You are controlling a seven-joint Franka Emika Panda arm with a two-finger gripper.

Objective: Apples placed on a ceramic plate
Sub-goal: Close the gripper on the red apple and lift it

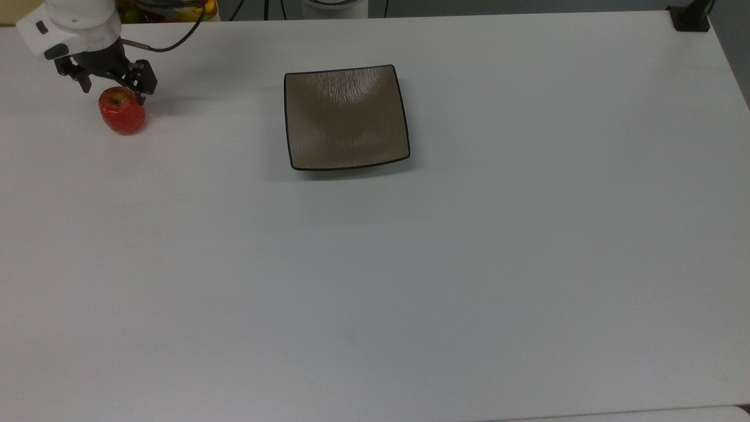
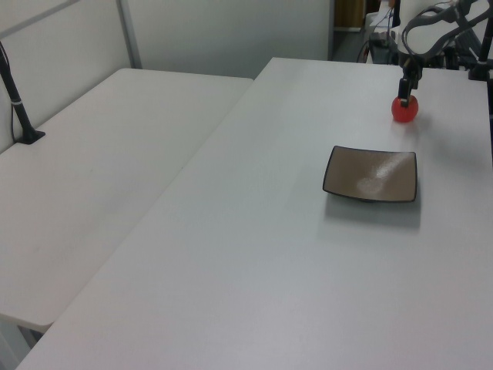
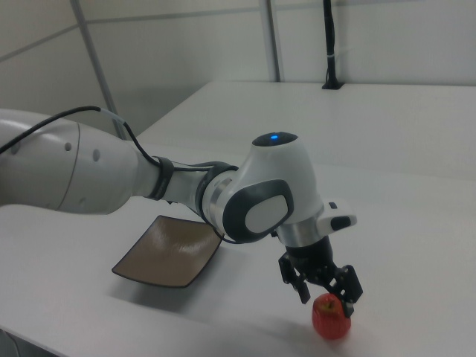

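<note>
A small glossy red apple [image 1: 122,111] [image 2: 404,109] [image 3: 331,320] sits on the white table at the top view's far left. My gripper [image 1: 114,92] [image 2: 404,95] [image 3: 327,299] hangs open right over it, one black finger on each side of the apple's top, with nothing held. The square brown-taupe ceramic plate [image 1: 345,117] [image 2: 371,176] [image 3: 169,253] with a thin black rim lies empty on the table, well to the right of the apple in the top view.
A black post base [image 1: 691,17] stands at the top view's upper right corner. Yellow clutter [image 1: 176,9] lies beyond the table edge behind the arm. A second white table [image 2: 100,169] with a black post [image 2: 19,116] adjoins at the left view's left.
</note>
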